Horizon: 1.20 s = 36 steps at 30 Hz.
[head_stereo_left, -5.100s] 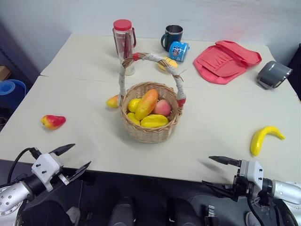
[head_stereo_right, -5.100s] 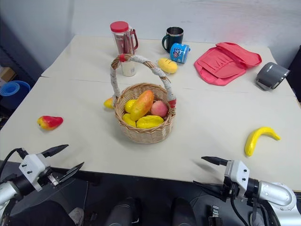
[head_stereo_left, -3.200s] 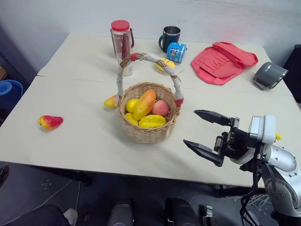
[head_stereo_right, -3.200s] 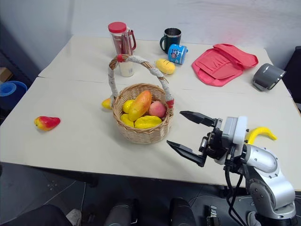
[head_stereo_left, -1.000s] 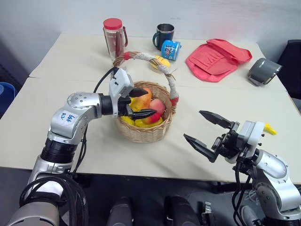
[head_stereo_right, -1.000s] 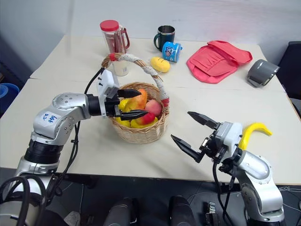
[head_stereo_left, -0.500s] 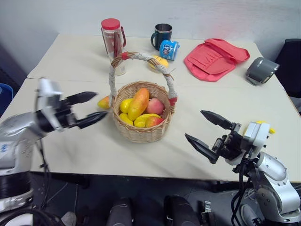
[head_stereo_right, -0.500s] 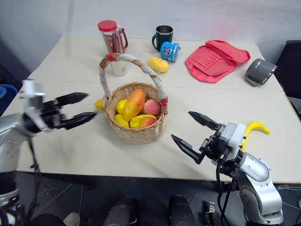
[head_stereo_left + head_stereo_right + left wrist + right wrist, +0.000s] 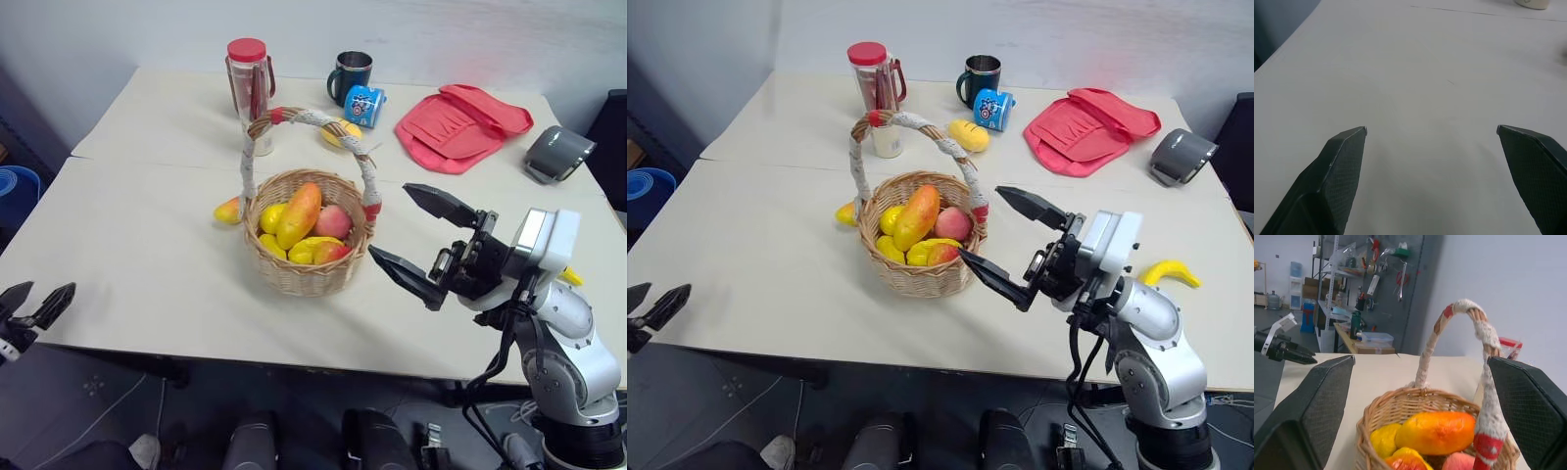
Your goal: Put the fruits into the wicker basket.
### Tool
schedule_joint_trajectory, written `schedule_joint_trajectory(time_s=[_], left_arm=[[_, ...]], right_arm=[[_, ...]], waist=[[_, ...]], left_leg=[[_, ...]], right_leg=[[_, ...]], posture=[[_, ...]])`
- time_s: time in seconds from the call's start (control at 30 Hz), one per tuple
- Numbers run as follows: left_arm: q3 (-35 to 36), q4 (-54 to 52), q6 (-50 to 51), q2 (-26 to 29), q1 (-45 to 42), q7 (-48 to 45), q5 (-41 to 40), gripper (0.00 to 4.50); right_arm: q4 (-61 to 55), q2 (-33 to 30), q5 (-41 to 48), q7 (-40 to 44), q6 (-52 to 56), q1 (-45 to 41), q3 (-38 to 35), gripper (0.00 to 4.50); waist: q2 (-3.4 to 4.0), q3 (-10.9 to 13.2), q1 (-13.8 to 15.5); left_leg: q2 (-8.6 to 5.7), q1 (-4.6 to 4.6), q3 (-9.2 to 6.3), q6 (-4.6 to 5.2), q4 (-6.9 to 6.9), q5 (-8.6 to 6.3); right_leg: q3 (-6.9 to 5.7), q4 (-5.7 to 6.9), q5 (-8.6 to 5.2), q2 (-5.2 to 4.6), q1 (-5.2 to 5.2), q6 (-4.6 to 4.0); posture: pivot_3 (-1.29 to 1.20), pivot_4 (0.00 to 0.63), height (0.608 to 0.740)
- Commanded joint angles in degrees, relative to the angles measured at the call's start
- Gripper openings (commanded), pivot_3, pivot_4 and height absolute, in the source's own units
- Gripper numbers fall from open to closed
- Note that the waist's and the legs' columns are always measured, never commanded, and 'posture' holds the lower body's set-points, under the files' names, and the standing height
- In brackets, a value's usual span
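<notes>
Filling the wicker basket (image 9: pixel 921 269) goes on: it sits just ahead of the right gripper (image 9: pixel 1004 245), whose jaws gape empty. Outside it lie a banana (image 9: pixel 1171 272) beyond that arm's far side, a lemon (image 9: pixel 972 135) past the basket, and a pear (image 9: pixel 228 211) touching its wall. The left gripper (image 9: pixel 34 304), spread and empty, hangs off the table (image 9: pixel 137 255) edge; the pear suits it best, approached low.

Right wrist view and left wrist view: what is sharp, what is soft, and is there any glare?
Right wrist view: the wicker basket and its fruits are reasonably sharp, the right pincer's fingers loom dark and large at the edges, and the background shelves are softer. Left wrist view: an evenly lit table with a faint sheen, no hard glare, and the left pincer's fingers slightly soft.
</notes>
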Motion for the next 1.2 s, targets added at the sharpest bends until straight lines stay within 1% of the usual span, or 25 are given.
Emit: schedule_joint_trajectory(time_s=[0.03, 0.1, 0.13, 0.2, 0.27, 0.37, 0.4, 0.5, 0.6, 0.73, 0.83, 0.9, 1.0, 1.07, 1.1, 1.2], left_arm=[[-5.7, -4.8, 1.9, 1.0, -6.5, -1.8, -1.1, 4.47], [-14.8, -1.5, 2.0, 1.7, -17.1, -4.1, 3.3, 4.47], [-17.9, 0.2, 1.7, 1.9, -20.8, -5.0, 5.1, 4.47], [-26.6, 8.0, -2.3, 1.3, -30.6, -8.3, 11.8, 4.47], [-32.8, 17.6, -6.3, -0.4, -39.6, -10.3, 17.0, 4.47], [-36.4, 29.1, -10.4, -3.4, -48.4, -10.7, 20.5, 4.47], [-37.6, 33.3, -12.2, -4.9, -51.5, -9.9, 22.2, 4.47], [-39.8, 42.0, -15.8, -7.5, -57.2, -7.4, 25.7, 4.47], [-40.6, 46.4, -17.5, -9.1, -59.9, -5.5, 27.8, 4.47], [-40.1, 49.1, -17.5, -11.4, -61.7, -5.5, 28.3, 4.47], [-40.2, 49.7, -17.5, -12.4, -62.1, -6.1, 28.8, 3.85], [-39.8, 49.8, -17.3, -12.3, -61.8, -6.2, 28.7, 3.29], [-38.8, 49.5, -17.5, -11.2, -60.8, -5.9, 28.1, 2.32], [-38.1, 49.3, -17.8, -10.3, -59.9, -5.8, 27.8, 1.92], [-37.9, 49.2, -17.8, -10.1, -59.6, -5.7, 27.8, 1.89], [-33.2, 47.5, -19.7, -6.8, -56.4, -4.2, 24.3, 1.89]], right_arm=[[-2.4, -0.7, 1.2, -0.9, 0.7, -1.2, -1.0, 4.5], [-2.7, -1.3, 2.4, -1.3, 1.9, -1.8, -1.7, 4.5], [-2.7, -1.5, 2.8, -1.4, 2.2, -1.9, -1.9, 4.5], [-2.4, -1.9, 2.7, -1.2, 2.4, -2.2, -2.2, 4.5], [-2.5, -2.0, 2.4, -1.3, 2.4, -1.9, -2.3, 4.5], [-3.4, -2.1, 1.8, -1.5, 2.3, -0.6, -2.1, 4.5], [-3.8, -2.2, 1.4, -1.9, 2.3, 0.1, -2.2, 4.5], [-5.0, -2.1, 0.4, -3.3, 2.2, 1.7, -2.3, 4.5], [-6.5, -2.1, -0.1, -4.2, 2.0, 3.3, -2.4, 4.5], [-7.6, -2.1, -0.7, -4.9, 1.6, 5.1, -2.5, 4.5], [-7.6, -2.2, -1.0, -4.8, 1.4, 5.5, -2.4, 4.5], [-7.5, -2.4, -1.2, -4.6, 1.5, 5.4, -2.3, 4.5], [-7.3, -2.6, -1.3, -4.3, 1.5, 5.4, -2.1, 4.5], [-7.2, -2.6, -1.3, -4.1, 1.5, 5.5, -2.0, 4.5], [-7.2, -2.7, -1.3, -4.0, 1.5, 5.5, -2.0, 4.5], [-6.7, -3.0, -1.1, -3.2, 1.8, 5.2, -1.6, 4.5]], waist=[[0.0, 0.0, 0.3], [0.01, 0.0, 0.7], [0.0, 0.0, 0.9], [-0.04, 0.0, 0.7], [-0.04, 0.0, 0.6], [-0.03, 0.0, -0.4], [-0.04, 0.0, -0.8], [-0.11, 0.0, -0.9], [-0.19, 0.1, -1.1], [-0.22, 0.1, -0.8], [-0.24, 0.1, -0.8], [-0.25, 0.1, -0.8], [-0.25, 0.1, -0.9], [-0.25, 0.1, -0.9], [-0.25, 0.1, -0.9], [-0.25, 0.1, -1.1]], left_leg=[[-0.01, 0.0, 0.01, 0.01, 0.01, 0.0], [-0.05, 0.0, 0.07, 0.01, 0.01, 0.01], [-0.17, -0.06, 0.12, -0.01, 0.09, 0.03], [-0.17, -0.17, 0.37, -0.06, 0.19, 0.04], [-0.18, -0.14, 0.47, -0.09, 0.19, 0.02], [-0.11, -0.13, 0.74, -0.16, 0.18, 0.04], [-0.11, -0.14, 0.81, -0.35, 0.17, 0.15], [-0.1, -0.22, 1.06, -0.34, 0.14, 0.13], [-0.07, -0.22, 1.29, -0.32, 0.11, 0.1], [-0.07, -0.22, 1.29, -0.28, 0.21, 0.08], [-0.07, -0.21, 1.29, -0.16, 0.45, 0.01], [-0.06, -0.21, 1.29, -0.14, 0.5, 0.0], [-0.05, -0.2, 1.29, -0.14, 0.5, 0.0], [-0.04, -0.2, 1.3, -0.15, 0.5, 0.0], [-0.04, -0.2, 1.31, -0.15, 0.5, 0.0], [-0.03, -0.18, 1.34, -0.14, 0.5, -0.01]], right_leg=[[0.0, 0.02, 0.0, 0.0, 0.0, 0.0], [0.01, 0.02, 0.02, 0.04, -0.01, -0.02], [-0.03, 0.05, 0.03, 0.12, -0.01, -0.02], [-0.17, 0.04, 0.03, 0.26, 0.02, -0.03], [-0.17, 0.03, 0.04, 0.32, 0.03, -0.02], [-0.13, 0.19, 0.04, 0.36, -0.08, -0.01], [-0.13, 0.2, 0.04, 0.36, -0.13, -0.01], [-0.14, 0.17, 0.06, 0.34, -0.38, 0.02], [-0.11, 0.16, 0.08, 0.29, -0.51, 0.07], [-0.08, 0.19, 0.09, 0.28, -0.5, 0.09], [-0.01, 0.14, 0.1, 0.25, -0.48, 0.11], [0.0, 0.19, 0.11, 0.25, -0.48, 0.12], [0.03, 0.25, 0.11, 0.26, -0.5, 0.12], [0.03, 0.37, 0.11, 0.27, -0.51, 0.12], [0.03, 0.41, 0.11, 0.27, -0.51, 0.12], [0.06, 0.41, 0.11, 0.25, -0.51, 0.12]], posture=[[0.0, 0.15, 0.74], [0.0, 0.15, 0.74], [0.0, 0.15, 0.74], [0.0, 0.15, 0.74], [0.0, 0.15, 0.74], [0.0, 0.15, 0.74], [0.0, 0.15, 0.74], [0.0, 0.15, 0.74], [0.0, 0.15, 0.74], [0.0, 0.15, 0.74], [0.0, 0.15, 0.74], [0.0, 0.15, 0.74], [0.0, 0.15, 0.74], [0.0, 0.15, 0.74], [0.0, 0.15, 0.74], [0.0, 0.15, 0.74]])
